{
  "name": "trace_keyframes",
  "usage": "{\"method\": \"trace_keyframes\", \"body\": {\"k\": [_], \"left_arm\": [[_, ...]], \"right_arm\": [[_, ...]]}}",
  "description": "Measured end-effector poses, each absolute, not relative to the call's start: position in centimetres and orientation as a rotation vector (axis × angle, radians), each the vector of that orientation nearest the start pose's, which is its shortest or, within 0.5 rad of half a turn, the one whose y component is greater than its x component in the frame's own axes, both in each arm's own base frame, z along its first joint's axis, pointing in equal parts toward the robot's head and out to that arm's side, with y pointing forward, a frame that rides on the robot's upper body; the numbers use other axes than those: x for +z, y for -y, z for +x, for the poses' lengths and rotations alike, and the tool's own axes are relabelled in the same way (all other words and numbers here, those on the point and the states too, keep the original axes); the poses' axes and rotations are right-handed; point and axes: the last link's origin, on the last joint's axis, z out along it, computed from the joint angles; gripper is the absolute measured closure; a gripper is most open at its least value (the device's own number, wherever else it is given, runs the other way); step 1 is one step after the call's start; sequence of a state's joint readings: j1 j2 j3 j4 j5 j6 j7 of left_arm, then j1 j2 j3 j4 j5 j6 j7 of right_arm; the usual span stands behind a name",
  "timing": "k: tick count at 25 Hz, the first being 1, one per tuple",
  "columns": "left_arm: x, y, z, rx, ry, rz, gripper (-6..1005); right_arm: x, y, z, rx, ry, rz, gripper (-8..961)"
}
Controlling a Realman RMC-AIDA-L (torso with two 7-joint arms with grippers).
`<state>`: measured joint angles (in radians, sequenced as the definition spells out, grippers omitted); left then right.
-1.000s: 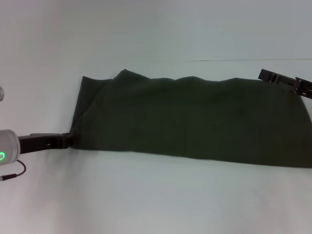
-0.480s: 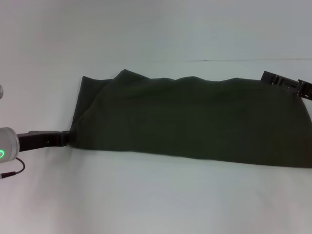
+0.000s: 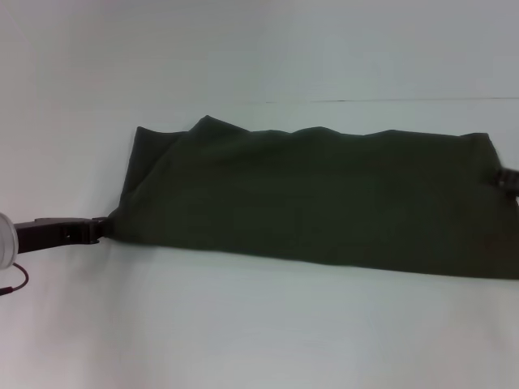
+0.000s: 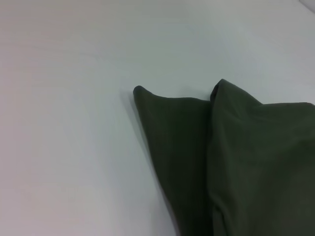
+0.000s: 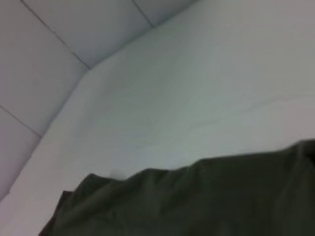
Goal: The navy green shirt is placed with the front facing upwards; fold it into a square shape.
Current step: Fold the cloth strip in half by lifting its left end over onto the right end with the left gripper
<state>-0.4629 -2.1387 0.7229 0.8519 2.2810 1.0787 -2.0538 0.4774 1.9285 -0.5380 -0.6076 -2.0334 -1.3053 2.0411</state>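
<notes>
Navy green shirt (image 3: 316, 198) folded lengthwise on table (image 3: 243, 324), left pincer (image 3: 101, 230) at its corner, right pincer (image 3: 509, 178) at edge, grips unclear

I count one navy green shirt (image 3: 316, 198), a single garment lying across the middle of one white counter (image 3: 259, 324). I count two pincers: the left pincer (image 3: 101, 229) at nine o'clock, against the cloth's edge, and a sliver of the right pincer (image 3: 509, 178) at three o'clock. Nothing else I can count.
</notes>
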Motion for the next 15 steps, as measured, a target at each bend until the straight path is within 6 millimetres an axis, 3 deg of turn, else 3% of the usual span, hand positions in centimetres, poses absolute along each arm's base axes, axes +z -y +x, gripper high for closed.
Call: {"method": "trace_keyframes", "body": {"k": [8, 15], "left_arm": [[1.6, -35.6, -32.6, -0.302, 1.328, -2.123, 980], [1.7, -35.9, -32.4, -0.303, 1.319, -2.129, 979]], "right_arm": [[10.1, -31.3, 37.7, 0.703, -1.617, -1.933, 101], [9.4, -30.0, 38.6, 0.660, -1.663, -1.921, 116]]}}
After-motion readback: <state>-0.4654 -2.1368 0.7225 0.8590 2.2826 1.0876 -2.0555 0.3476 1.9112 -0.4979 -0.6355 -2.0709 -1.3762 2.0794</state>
